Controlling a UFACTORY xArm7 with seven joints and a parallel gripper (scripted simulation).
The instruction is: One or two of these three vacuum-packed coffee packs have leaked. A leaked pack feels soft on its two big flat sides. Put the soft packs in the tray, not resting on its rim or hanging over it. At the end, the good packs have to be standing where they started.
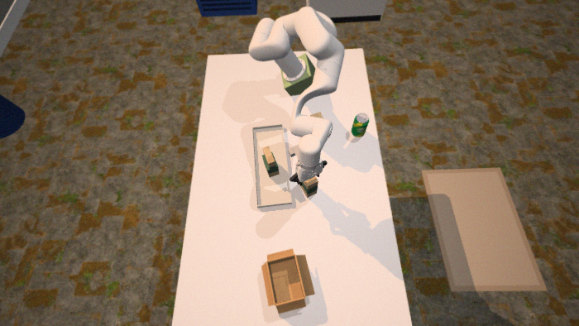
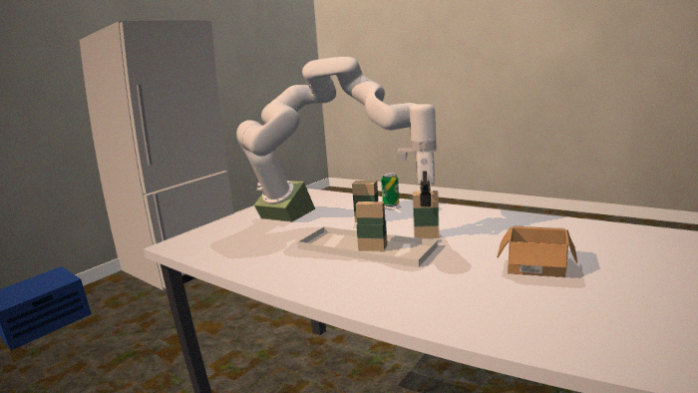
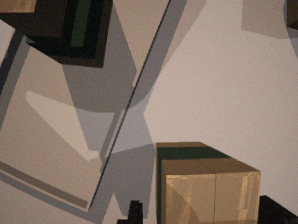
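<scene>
One tan and dark-green coffee pack (image 1: pixel 270 163) (image 2: pixel 371 229) (image 3: pixel 82 35) stands upright inside the grey tray (image 1: pixel 275 205) (image 2: pixel 429 253) (image 3: pixel 30 145). A second pack (image 1: pixel 310 189) (image 2: pixel 426 217) (image 3: pixel 212 197) stands upright on the table beside the tray. My gripper (image 1: pixel 308 177) (image 2: pixel 425 200) (image 3: pixel 199 221) is open, pointing down, with its fingers on either side of this pack's upper part. The wrist view shows a gap at the left finger; contact at the right finger is unclear. A third pack (image 1: pixel 317 116) (image 2: pixel 365 190) stands nearer the robot base, partly hidden by the arm in the top view.
A green soda can (image 1: pixel 360 125) (image 2: pixel 390 190) stands near the table's edge, beyond the third pack. An open cardboard box (image 1: pixel 290 306) (image 2: pixel 538 253) stands at the far end from the robot base. The tray rim runs close beside the gripper.
</scene>
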